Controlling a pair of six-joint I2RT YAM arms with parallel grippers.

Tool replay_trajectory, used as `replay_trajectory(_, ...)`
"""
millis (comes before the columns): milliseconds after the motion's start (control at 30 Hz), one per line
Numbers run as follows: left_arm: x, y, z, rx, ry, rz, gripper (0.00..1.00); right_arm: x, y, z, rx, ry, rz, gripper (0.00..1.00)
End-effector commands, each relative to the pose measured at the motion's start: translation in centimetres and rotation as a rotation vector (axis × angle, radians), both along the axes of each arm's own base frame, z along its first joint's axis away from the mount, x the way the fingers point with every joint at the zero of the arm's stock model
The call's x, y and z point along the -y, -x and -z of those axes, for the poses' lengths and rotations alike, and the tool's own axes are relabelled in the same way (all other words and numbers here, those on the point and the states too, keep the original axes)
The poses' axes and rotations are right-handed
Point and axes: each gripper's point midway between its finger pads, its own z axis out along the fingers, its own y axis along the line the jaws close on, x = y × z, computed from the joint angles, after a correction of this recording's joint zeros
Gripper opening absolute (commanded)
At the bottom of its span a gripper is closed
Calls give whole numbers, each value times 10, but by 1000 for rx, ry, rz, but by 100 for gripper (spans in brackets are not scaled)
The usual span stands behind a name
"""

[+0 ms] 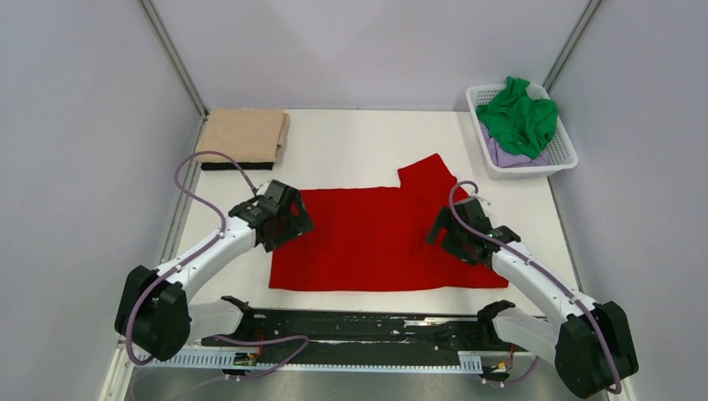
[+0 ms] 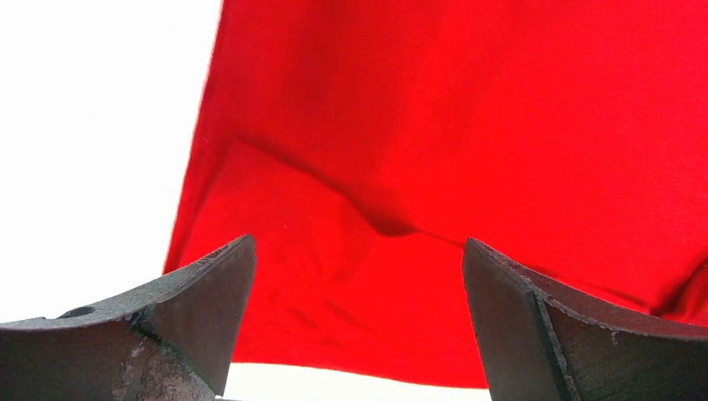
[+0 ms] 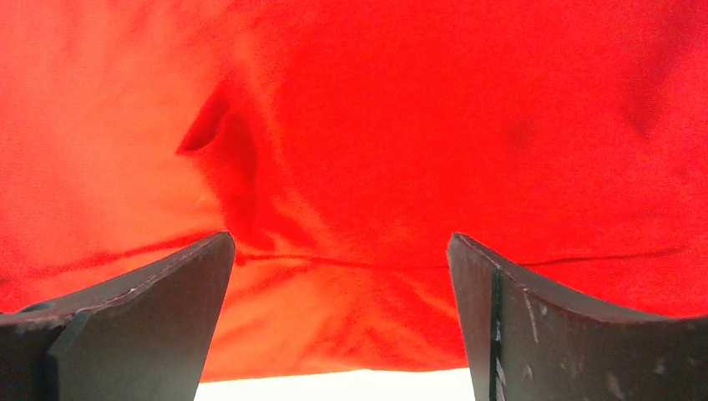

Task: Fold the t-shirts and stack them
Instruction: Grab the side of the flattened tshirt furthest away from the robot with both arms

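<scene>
The red t-shirt (image 1: 376,242) lay spread flat at the middle of the white surface (image 1: 351,142), its near hem close to the arm bases and one short sleeve jutting out toward the far side, right of centre. The left claw (image 1: 290,225) sat over the shirt's left edge with its fingers apart; in the left wrist view the left claw (image 2: 357,242) was wide, with only creased red cloth (image 2: 467,142) and a strip of bare surface showing between the dark fingers. The right claw (image 1: 442,230) sat over the shirt's right part, near the base of the sleeve, also spread; the right wrist view showed the right claw (image 3: 341,236) wide over rumpled red cloth (image 3: 401,125) with nothing pinched. Whether either claw touched the cloth could not be told.

A tan t-shirt (image 1: 244,135) rested folded at the far left corner of the surface, well apart from the red one. In the white basket (image 1: 568,149) at the far right corner, a green t-shirt (image 1: 522,117) was heaped on top of a lilac t-shirt (image 1: 501,154), both crumpled
</scene>
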Motion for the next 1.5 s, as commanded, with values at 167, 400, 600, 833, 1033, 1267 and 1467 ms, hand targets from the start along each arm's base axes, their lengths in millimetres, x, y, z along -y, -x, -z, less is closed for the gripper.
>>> replay_trajectory(167, -40, -64, -12, 82, -17, -148, 100, -115, -48, -26, 161, -176, -288, 100)
replay_trajectory(400, -62, -103, -9, 87, -40, -209, 100, -157, -92, -24, 162, -218, -337, 100)
replay_trajectory(600, -66, -141, -1, 59, -48, -194, 100, -148, -117, -32, 202, -127, -279, 100)
replay_trajectory(833, -82, -164, 13, 2, -134, -212, 97, -82, -126, -59, 293, 57, -113, 100)
replay_trajectory(1033, -90, -183, 23, -5, -177, -235, 82, -30, -117, -59, 309, 93, 5, 100)
replay_trajectory(1267, -93, -200, 36, -36, -199, -238, 66, -7, -109, -53, 300, 105, 48, 100)
replay_trajectory(1467, -93, -197, 49, -67, -200, -238, 65, -3, -108, -50, 290, 107, 48, 100)
